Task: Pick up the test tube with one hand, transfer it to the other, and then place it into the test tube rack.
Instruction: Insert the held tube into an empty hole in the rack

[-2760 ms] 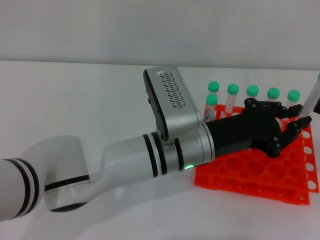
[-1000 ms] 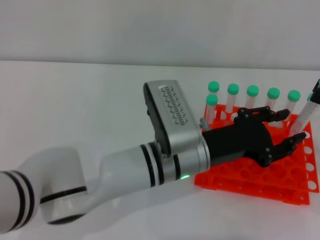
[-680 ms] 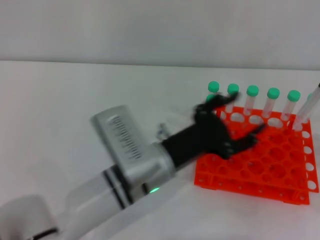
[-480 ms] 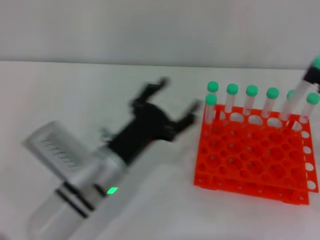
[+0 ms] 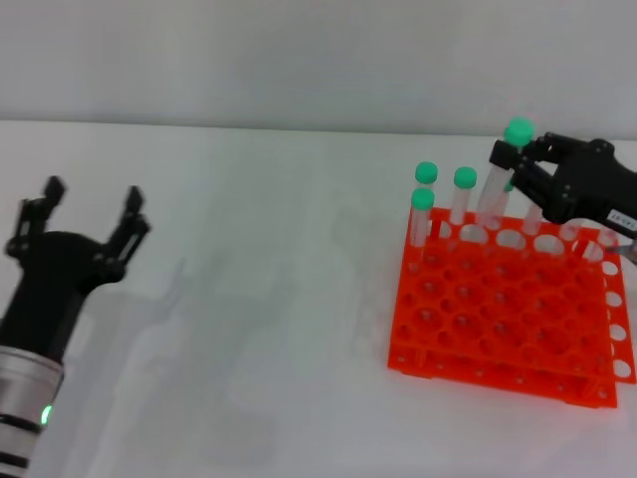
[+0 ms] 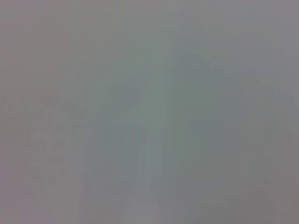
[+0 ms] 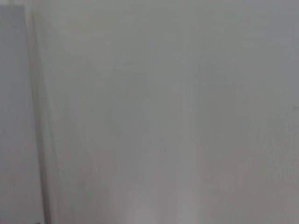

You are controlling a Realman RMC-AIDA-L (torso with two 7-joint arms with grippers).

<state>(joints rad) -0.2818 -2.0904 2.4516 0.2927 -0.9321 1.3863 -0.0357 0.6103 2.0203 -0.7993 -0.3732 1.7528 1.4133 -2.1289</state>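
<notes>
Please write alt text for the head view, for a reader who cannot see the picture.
The right tool holds a green-capped test tube tilted over the back row of an orange test tube rack on a white table. Three other capped tubes stand at the rack's back left. The left tool, fingers spread open and empty, is far off at the left edge.

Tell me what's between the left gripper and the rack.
Nothing: in the head view, only bare white table separates the left gripper from the rack.

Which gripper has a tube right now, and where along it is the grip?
The right gripper holds the test tube on its upper part, just below the green cap, over the back row of the test tube rack. The left gripper is open and empty.
</notes>
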